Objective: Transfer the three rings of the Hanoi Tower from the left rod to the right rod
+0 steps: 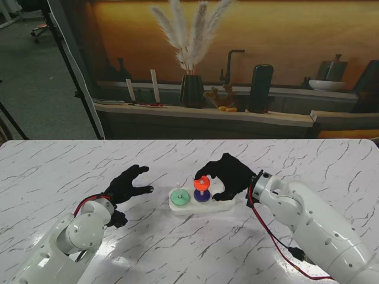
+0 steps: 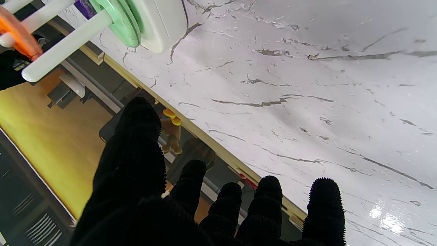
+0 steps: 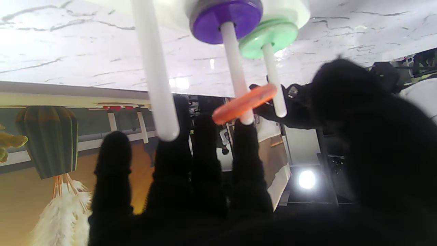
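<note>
stand view: right robot hand by orange ring atop middle rod; left robot hand spread, empty.

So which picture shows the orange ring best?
The right wrist view: the orange ring is large, tilted near the middle rod's tip. The stand view shows it small; the left wrist view only its edge.
</note>
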Action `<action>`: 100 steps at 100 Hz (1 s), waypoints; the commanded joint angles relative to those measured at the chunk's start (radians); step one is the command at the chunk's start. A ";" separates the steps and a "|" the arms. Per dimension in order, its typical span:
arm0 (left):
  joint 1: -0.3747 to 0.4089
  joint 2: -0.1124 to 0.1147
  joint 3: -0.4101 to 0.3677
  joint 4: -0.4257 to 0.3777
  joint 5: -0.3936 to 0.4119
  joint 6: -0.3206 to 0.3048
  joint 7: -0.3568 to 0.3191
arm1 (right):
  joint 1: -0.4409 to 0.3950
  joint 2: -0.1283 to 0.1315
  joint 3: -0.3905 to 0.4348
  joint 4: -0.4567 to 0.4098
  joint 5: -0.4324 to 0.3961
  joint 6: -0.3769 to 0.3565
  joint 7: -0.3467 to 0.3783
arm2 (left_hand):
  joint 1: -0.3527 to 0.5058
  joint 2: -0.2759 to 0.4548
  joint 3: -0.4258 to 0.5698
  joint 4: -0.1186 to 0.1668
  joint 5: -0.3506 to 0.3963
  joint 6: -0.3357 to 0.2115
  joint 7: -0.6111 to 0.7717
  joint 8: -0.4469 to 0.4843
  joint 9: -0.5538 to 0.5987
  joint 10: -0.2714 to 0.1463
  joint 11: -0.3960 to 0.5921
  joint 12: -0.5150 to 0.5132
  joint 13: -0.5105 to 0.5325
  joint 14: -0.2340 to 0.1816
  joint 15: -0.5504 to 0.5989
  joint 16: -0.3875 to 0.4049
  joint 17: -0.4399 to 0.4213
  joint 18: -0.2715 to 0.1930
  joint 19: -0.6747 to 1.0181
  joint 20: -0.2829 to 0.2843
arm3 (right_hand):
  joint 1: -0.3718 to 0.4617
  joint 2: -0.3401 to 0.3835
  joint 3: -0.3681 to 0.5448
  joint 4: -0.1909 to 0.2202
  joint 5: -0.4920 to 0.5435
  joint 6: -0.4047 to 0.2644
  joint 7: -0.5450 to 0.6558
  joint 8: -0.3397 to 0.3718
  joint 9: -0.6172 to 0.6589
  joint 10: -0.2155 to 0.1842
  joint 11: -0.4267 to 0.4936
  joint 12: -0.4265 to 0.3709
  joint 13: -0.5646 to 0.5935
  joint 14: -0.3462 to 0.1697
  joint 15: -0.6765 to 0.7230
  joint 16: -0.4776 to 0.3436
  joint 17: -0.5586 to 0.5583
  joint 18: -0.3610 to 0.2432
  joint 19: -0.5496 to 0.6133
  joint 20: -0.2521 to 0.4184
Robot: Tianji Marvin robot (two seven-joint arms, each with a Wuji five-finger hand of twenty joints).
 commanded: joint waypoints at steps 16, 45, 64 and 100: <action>0.005 -0.006 0.001 0.003 -0.006 -0.018 -0.012 | -0.010 0.003 0.002 -0.015 -0.009 0.006 0.016 | -0.009 0.029 -0.027 -0.046 -0.024 -0.026 -0.003 -0.017 0.014 -0.020 0.001 0.007 -0.029 -0.025 -0.021 -0.008 -0.021 -0.006 -0.039 -0.003 | -0.075 -0.012 -0.025 -0.039 -0.057 -0.008 -0.060 0.031 -0.055 0.041 -0.101 -0.044 -0.042 0.025 -0.048 -0.009 -0.037 0.070 -0.028 0.027; 0.004 -0.006 0.000 0.003 -0.004 -0.017 -0.011 | -0.020 0.000 0.019 -0.018 -0.003 0.019 0.008 | -0.006 0.024 -0.026 -0.046 -0.026 -0.027 -0.004 -0.018 0.014 -0.020 0.001 0.007 -0.028 -0.025 -0.021 -0.008 -0.020 -0.006 -0.040 -0.003 | -0.090 0.028 -0.053 -0.034 -0.056 -0.017 -0.087 0.038 -0.032 0.046 -0.174 -0.104 -0.050 0.039 -0.095 -0.028 -0.055 0.078 -0.053 0.026; -0.011 -0.004 0.019 0.016 0.014 -0.028 -0.011 | -0.049 -0.002 0.064 -0.039 -0.013 0.058 -0.012 | 0.018 -0.029 -0.022 -0.037 -0.026 -0.024 -0.004 -0.018 0.024 -0.016 0.005 0.009 -0.006 -0.014 -0.008 -0.002 -0.005 0.002 -0.032 0.002 | -0.077 0.076 -0.089 -0.020 -0.061 -0.008 -0.093 0.042 -0.026 0.033 -0.170 -0.107 -0.060 0.042 -0.122 -0.039 -0.067 0.084 -0.075 0.016; -0.063 0.006 0.097 0.039 0.059 -0.074 -0.034 | -0.120 -0.009 0.167 -0.071 0.013 0.166 -0.020 | 0.036 -0.093 -0.003 -0.015 -0.006 -0.041 0.025 0.006 0.049 -0.021 0.010 0.020 0.014 -0.017 0.008 0.009 -0.003 0.013 0.022 0.029 | -0.057 0.137 -0.140 0.007 -0.060 -0.006 -0.098 0.046 -0.028 0.007 -0.167 -0.109 -0.086 0.062 -0.188 -0.078 -0.094 0.099 -0.117 -0.022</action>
